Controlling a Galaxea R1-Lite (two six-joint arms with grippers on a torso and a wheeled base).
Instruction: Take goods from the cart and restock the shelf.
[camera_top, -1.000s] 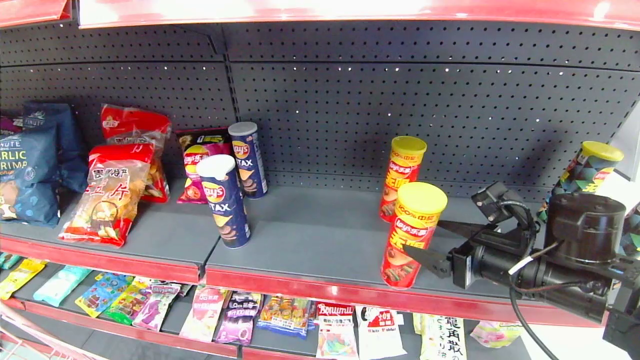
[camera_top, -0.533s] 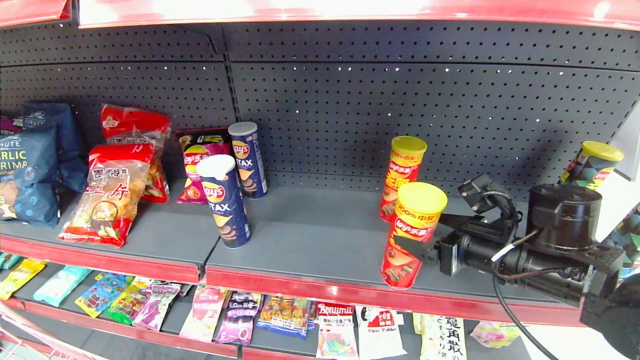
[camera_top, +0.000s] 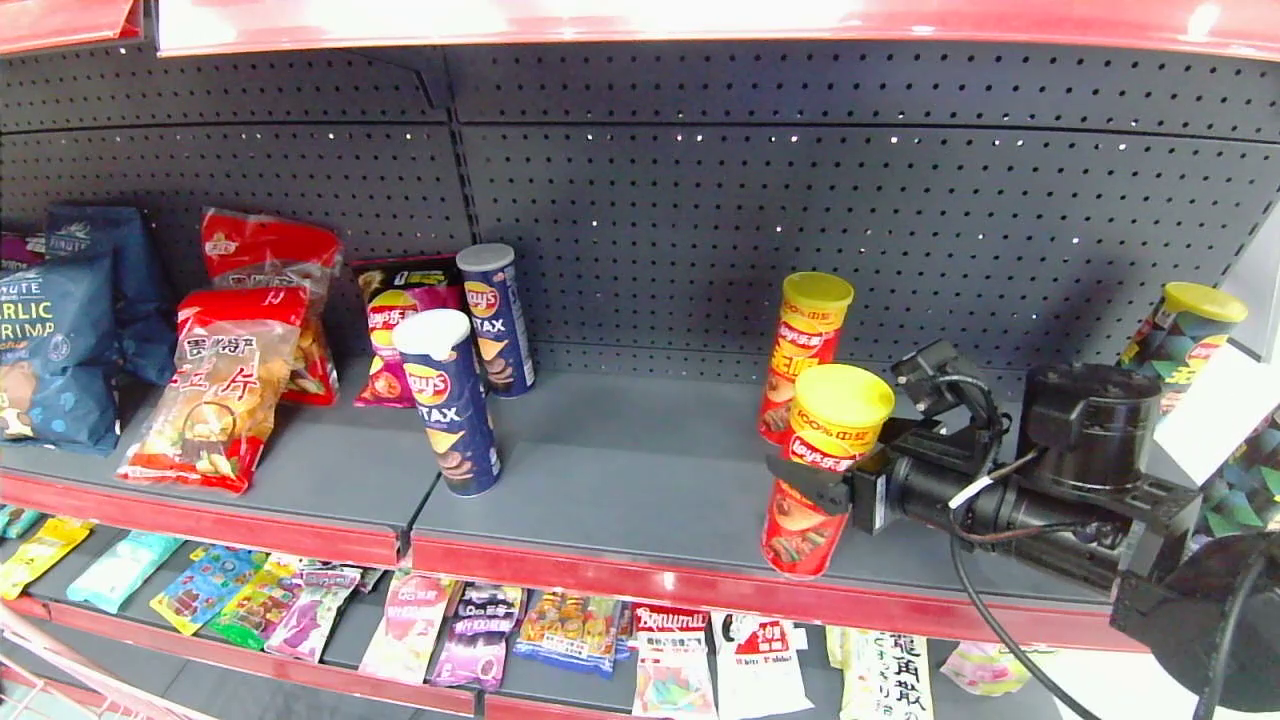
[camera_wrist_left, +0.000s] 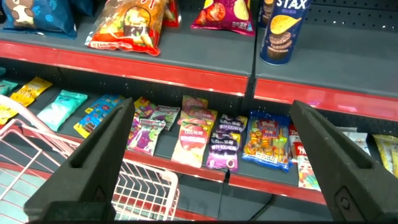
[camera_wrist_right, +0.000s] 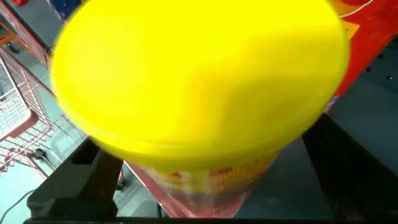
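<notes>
Chip cans in red with yellow lids number two, and the front can (camera_top: 825, 470) is my landmark. Nearest to me, below it and to its left, the left gripper (camera_wrist_left: 211, 106) hangs over the pink wire cart (camera_wrist_left: 62, 180), its fingers spread wide with nothing between them. Level with the landmark, the right gripper (camera_top: 830, 455) straddles it: one finger (camera_wrist_right: 81, 180) sits on the near side, the other on the far side, spread apart with the can (camera_wrist_right: 205, 112) between them. I cannot tell whether either finger touches it. The can stands upright just behind the shelf's red front lip (camera_top: 620, 575), with little margin before that edge. Under the lip, a lower shelf carries a row of flat sachets (camera_top: 560, 640).

Left of the landmark, the grey deck (camera_top: 620, 450) lies bare as far as one blue can (camera_top: 447, 405), the widest free stretch I see. A second blue can (camera_top: 495, 320) stands behind that one, beside one maroon chip bag (camera_top: 400, 320). Farther left lean two red snack bags (camera_top: 215, 400) (camera_top: 270, 290) and two blue bags (camera_top: 55, 350) (camera_top: 110, 260). Just behind the landmark stands the second red can (camera_top: 805, 350), close to the pegboard back wall (camera_top: 800, 180). Far to the right, one dark patterned can (camera_top: 1185, 330) with a yellow lid stands by the back wall.
</notes>
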